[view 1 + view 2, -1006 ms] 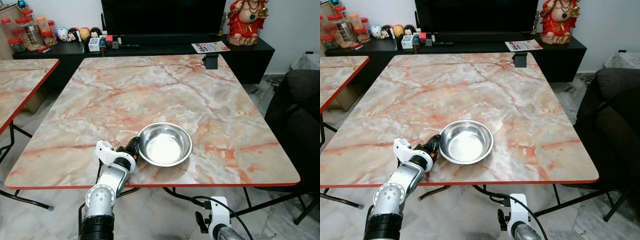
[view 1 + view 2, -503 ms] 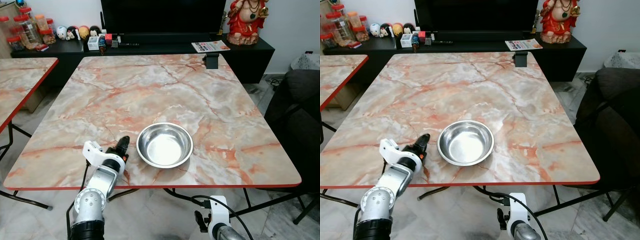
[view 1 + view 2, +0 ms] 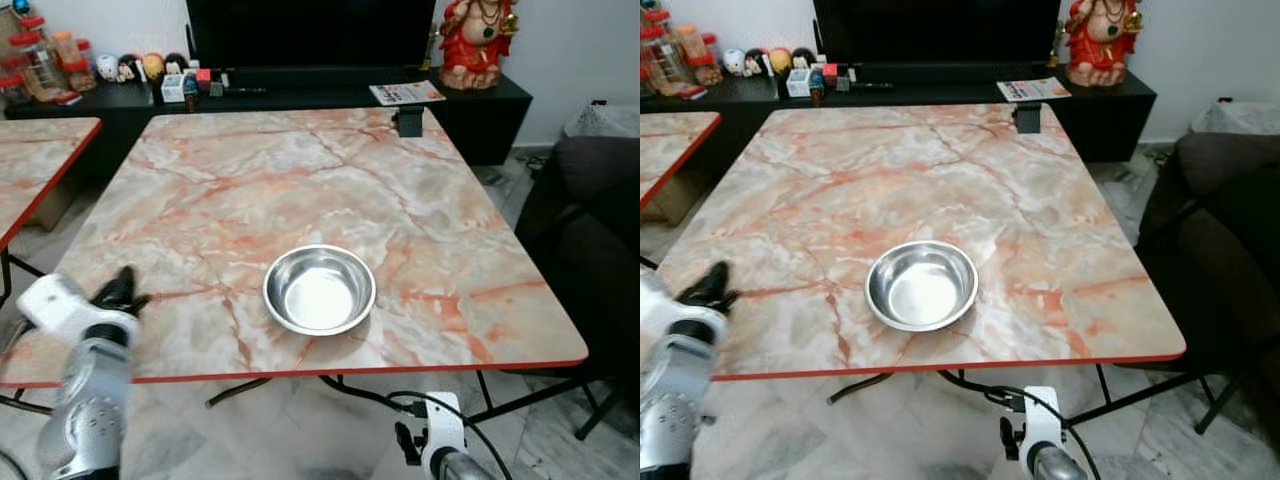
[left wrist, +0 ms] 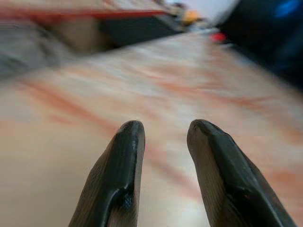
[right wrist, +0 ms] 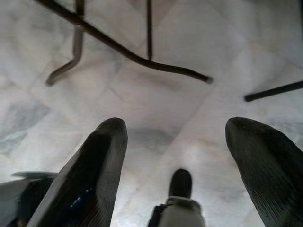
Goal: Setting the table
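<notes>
At the bottom of your head view, just right of centre, the right arm hangs idle below the table edge. Through its wrist camera you see the right gripper [image 5: 173,156] with its two black fingers spread wide over pale marble floor tiles [image 5: 156,109], with dark table legs [image 5: 128,52] crossing above.

In the lower left of the frame you find the left gripper [image 3: 122,290], blurred, at the near left edge of the marble table [image 3: 300,170]. Its black fingers sit slightly parted with nothing between them; the wrist view confirms a narrow gap between the two fingertips [image 4: 128,142] above the pinkish tabletop.

Lower centre of the frame, you see the steel bowl [image 3: 319,289], upright and empty, resting on the table near its front edge and well apart from the left gripper.

At the far right corner of the tabletop, upper centre-right of the frame, a small black object [image 3: 407,121] stands near the edge.

Along the top of the frame runs a black low cabinet [image 3: 480,100]. On it you can pick out a red figurine [image 3: 469,43] at upper right, a leaflet [image 3: 405,93] beside it, small figures [image 3: 130,68] and jars [image 3: 40,60] at upper left. A second marble table [image 3: 35,160] enters at the left edge, and a dark sofa [image 3: 590,220] occupies the right edge.
</notes>
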You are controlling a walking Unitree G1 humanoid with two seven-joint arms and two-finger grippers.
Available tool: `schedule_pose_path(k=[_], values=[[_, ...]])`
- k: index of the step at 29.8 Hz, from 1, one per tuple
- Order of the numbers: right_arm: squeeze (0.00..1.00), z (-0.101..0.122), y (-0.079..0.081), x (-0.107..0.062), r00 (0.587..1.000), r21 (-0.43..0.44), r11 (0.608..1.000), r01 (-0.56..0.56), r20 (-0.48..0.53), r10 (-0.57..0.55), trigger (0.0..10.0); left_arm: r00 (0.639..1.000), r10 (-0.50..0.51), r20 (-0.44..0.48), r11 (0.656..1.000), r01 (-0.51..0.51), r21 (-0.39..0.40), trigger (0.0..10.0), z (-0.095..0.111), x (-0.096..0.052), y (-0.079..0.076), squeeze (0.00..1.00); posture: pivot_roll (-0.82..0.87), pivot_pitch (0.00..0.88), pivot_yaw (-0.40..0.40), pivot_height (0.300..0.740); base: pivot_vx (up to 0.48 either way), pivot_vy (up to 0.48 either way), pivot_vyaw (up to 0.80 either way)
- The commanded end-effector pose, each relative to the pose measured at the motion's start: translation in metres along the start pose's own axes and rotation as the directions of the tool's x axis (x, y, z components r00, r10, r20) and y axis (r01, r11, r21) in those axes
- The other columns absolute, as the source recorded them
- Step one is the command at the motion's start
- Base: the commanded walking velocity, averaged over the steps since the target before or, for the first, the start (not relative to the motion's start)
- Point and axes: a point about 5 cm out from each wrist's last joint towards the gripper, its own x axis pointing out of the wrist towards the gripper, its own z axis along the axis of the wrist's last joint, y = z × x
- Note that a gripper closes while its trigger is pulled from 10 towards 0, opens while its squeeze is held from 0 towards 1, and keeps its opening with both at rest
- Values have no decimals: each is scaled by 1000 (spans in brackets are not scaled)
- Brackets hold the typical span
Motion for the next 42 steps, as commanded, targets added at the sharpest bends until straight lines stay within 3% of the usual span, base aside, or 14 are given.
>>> schedule_pose_path(k=[1, 4, 6, 8, 12, 15, 17, 21, 25, 26, 30, 32, 36, 42], values=[[0, 1, -2, 0, 1000, -11, 1000, 6, 0, -6, 10000, 997, 61, 36, 988, -66, 140, 10000, 1, -2, 12, 0, 61, 0, -7, 732, 0, 0, 0], [0, 1, -2, 0, 1000, -11, 1000, 6, -1, -6, 10000, 995, 98, 32, 971, -102, 216, 10000, -3, -4, 21, 0, 61, 0, -6, 732, 0, 0, 0], [0, 1, -2, 0, 1000, -10, 1000, 8, -1, -8, 10000, 982, 186, -30, 888, -155, 433, 10000, -20, -6, 39, 0, 60, 0, -7, 732, 0, 0, 0], [0, 1, -2, 0, 1000, -10, 1000, 8, -2, -8, 10000, 979, 201, -39, 870, -160, 466, 10000, -23, -7, 42, 0, 60, 0, -7, 732, 0, 0, 0], [0, 1, -2, 0, 1000, -3, 1000, 12, 0, -12, 10000, 910, 405, -92, 780, -292, 553, 10000, -49, -19, 85, 0, 53, 0, 3, 732, 0, 0, 0], [0, 0, -2, 0, 1000, -1, 1000, 13, 0, -13, 10000, 888, 453, -81, 739, -324, 591, 10000, -56, -24, 98, 0, 56, 0, 2, 732, 0, 0, 0], [0, 0, -2, 0, 1000, -2, 1000, 14, -3, -14, 10000, 851, 519, -76, 660, -343, 669, 10000, -68, -34, 112, 0, 58, 0, -2, 732, 0, 0, 0], [0, -1, -4, -1, 1000, -5, 1000, 17, -7, -17, 10000, 785, 542, -300, 676, -196, 711, 10000, -111, -51, 121, 0, 54, 0, -4, 732, 0, 0, 0], [0, 0, -5, -1, 1000, -1, 1000, 21, -1, -21, 10000, 795, 525, -305, 641, -133, 756, 10000, -128, -60, 118, 0, 30, 0, 5, 732, 0, 0, 0], [0, 0, -5, -1, 1000, -1, 1000, 22, 0, -22, 10000, 800, 527, -286, 641, -154, 752, 10000, -127, -60, 118, 0, 30, 0, 5, 732, 0, 0, 0], [0, -1, -8, -1, 1000, 5, 1000, 30, -1, -30, 10000, 955, 273, -117, 879, -198, 434, 10000, -95, -30, 71, 0, 35, 0, -1, 732, 0, 0, 0], [0, -2, -8, -2, 1000, 2, 1000, 30, -3, -30, 10000, 980, 200, -21, 921, -180, 345, 10000, -73, -16, 51, 0, 39, 0, -6, 732, 0, 0, 0], [0, -2, -9, -2, 1000, 2, 1000, 30, -1, -30, 10000, 986, 125, 112, 974, -143, 176, 10000, -36, 2, 24, 0, 38, 0, -8, 732, 0, 0, 0], [0, 0, -7, -1, 1000, 1, 1000, 27, 4, -27, 10000, 968, 61, 245, 978, -107, 179, 10000, -1, 11, 7, 0, 36, 0, -2, 732, 0, 0, 0]])
